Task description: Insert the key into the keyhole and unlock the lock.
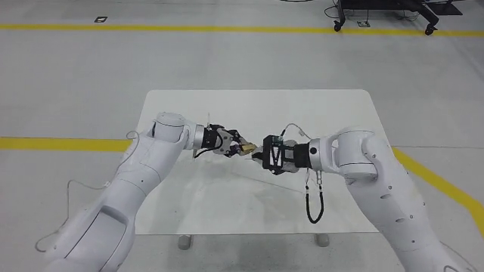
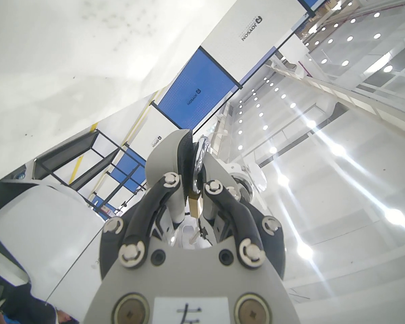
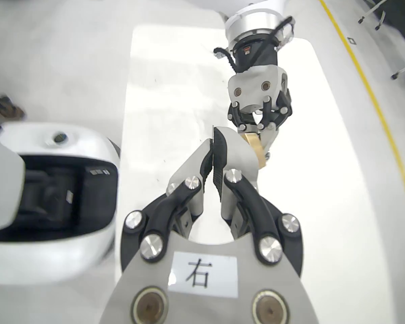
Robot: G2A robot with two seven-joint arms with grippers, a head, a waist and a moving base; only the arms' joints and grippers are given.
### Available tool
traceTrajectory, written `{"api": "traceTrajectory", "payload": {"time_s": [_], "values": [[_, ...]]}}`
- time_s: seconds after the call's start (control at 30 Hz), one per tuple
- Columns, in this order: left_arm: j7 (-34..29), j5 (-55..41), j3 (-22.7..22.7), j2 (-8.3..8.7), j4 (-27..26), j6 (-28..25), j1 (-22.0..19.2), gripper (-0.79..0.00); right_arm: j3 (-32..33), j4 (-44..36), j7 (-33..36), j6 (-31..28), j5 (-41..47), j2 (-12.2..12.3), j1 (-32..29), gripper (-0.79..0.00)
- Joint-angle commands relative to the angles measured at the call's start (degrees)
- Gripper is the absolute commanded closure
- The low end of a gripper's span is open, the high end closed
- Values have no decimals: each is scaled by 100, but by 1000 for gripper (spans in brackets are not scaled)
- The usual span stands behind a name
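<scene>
the left gripper (image 1: 231, 142) is clamped on a brass padlock (image 1: 246, 149), held in the air above the middle of the white table (image 1: 333, 113). in the left wrist view its pads pinch the silver shackle (image 2: 201, 151), and the brass body (image 2: 193, 204) sits lower between the fingers.

the right gripper (image 3: 216, 150) faces it from the opposite side, pads pressed together. a thin sliver (image 3: 212, 131) sticks out past the tips. i take it for the key seen edge-on, though it is too slim to be sure.

what the next move turns on: the padlock's long axis runs roughly along the line between the two wrists, its free brass end pointing at the right gripper. the two are very close, nearly touching in the top view. in the right wrist view, though, the brass end lies just beside one right finger, partly hidden behind it, rather than straight ahead of the sliver — so the key looks offset to one side of the lock's end face. the keyhole itself cannot be seen.

judging from this, insertion is not yet done. the right arm, the one carrying the key, would need a small sideways correction before pushing along the padlock's axis.
</scene>
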Motion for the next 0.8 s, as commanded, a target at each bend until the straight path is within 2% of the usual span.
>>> {"api": "traceTrajectory", "payload": {"time_s": [0.0,0.13,0.43,0.77], "values": [[-55,-26,72,-31,70,73,-23,0,-312,-221,-107,-62,-960,81,60,0],[-75,-321,228,-88,248,54,-59,0,-728,-298,-107,-62,-1354,215,326,0],[-111,-459,595,-152,517,17,-243,0,-1411,-324,-107,-62,-1640,482,1059,0],[-116,-545,780,-208,648,12,-331,0,-2144,-79,-73,-28,-1924,796,1703,0]]}}
